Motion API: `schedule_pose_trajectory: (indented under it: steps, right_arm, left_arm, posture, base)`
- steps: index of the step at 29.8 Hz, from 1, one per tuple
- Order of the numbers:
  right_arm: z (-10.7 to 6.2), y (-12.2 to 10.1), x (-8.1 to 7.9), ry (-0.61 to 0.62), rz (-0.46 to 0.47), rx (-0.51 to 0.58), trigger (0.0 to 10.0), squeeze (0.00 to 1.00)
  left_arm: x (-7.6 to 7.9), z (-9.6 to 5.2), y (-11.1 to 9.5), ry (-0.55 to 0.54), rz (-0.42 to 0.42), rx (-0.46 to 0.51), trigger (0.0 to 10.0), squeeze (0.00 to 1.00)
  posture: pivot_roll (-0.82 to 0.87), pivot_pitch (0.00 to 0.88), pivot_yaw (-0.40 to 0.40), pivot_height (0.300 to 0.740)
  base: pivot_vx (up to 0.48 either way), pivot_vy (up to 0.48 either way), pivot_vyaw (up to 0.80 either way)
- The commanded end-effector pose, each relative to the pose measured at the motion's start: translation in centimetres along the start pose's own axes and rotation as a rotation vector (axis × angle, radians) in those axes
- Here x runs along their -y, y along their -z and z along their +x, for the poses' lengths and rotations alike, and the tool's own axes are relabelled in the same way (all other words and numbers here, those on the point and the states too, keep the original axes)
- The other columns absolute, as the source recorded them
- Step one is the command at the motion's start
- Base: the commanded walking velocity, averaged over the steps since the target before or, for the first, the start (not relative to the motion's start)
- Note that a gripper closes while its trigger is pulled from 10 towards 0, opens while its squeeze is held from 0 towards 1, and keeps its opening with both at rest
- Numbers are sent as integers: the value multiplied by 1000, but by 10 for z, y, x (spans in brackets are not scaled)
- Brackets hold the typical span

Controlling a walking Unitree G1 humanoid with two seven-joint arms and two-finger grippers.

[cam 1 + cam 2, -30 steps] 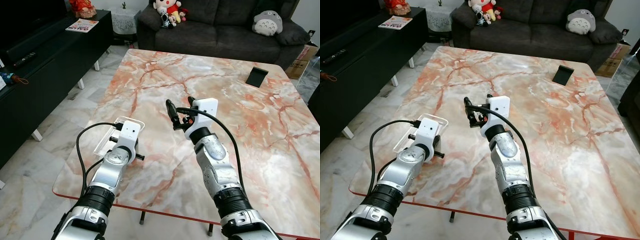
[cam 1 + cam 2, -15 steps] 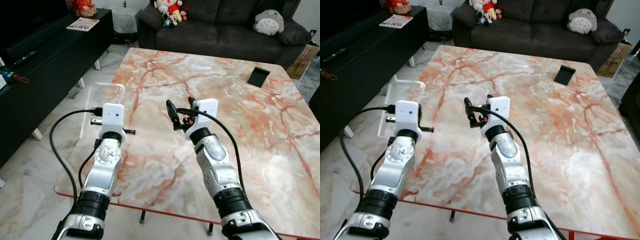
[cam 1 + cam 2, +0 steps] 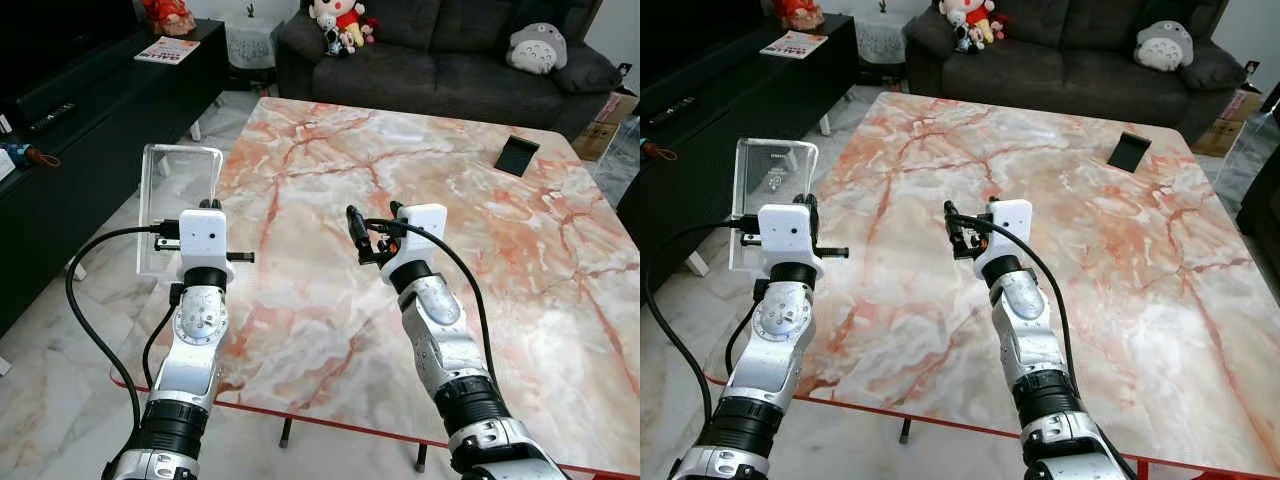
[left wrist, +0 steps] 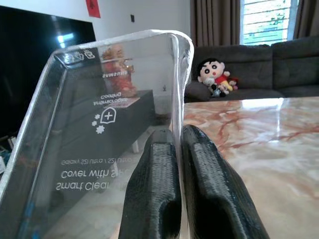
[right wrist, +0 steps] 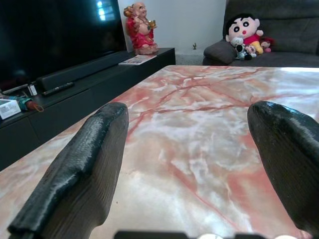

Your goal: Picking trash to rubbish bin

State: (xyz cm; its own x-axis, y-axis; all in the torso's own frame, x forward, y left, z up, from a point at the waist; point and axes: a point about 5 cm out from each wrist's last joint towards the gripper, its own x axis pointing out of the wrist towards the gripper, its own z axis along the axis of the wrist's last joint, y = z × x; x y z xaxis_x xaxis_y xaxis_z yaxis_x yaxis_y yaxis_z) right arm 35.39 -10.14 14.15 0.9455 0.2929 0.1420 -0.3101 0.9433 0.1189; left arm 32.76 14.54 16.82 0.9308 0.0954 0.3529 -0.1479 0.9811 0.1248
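Observation:
A clear plastic phone-cover package [image 3: 178, 205] stands upright in the air off the left edge of the marble table [image 3: 330, 190]. My left gripper [image 4: 178, 134] is shut on its right edge, and printed text shows through the plastic in the left wrist view. My right gripper [image 3: 373, 215] hovers over the middle of the table, open, with nothing between its fingers [image 5: 84, 164].
A small black stand [image 3: 515, 154] sits at the table's far right. A dark sofa [image 3: 440, 70] with plush toys is beyond the table. A black TV console [image 3: 90, 120] runs along the left, with tiled floor [image 3: 110, 270] between it and the table.
My left gripper has lifted the clear package off the table's front left corner and swung it upright, out past the left edge. The right gripper has shifted slightly to the right.

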Motion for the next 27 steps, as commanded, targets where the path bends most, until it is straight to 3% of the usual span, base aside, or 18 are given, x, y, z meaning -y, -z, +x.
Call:
schedule_pose_trajectory:
  steps: [1,17,27]
  right_arm:
    - [2,-5,3,12,0,24,10000,0]
    - [4,-3,1,13,5,22,10000,0]
    - [4,-3,2,15,4,23,10000,0]
  left_arm:
    - [6,3,-3,17,-1,14,10000,0]
    - [11,2,1,36,-9,4,10000,0]
    - [15,1,4,62,-11,-14,10000,0]
  posture:
    - [30,4,-74,740]
    - [34,42,-88,740]
    - [33,49,-89,740]
  base:
    - [0,0,0]
    - [0,0,0]
    - [-255,0,0]
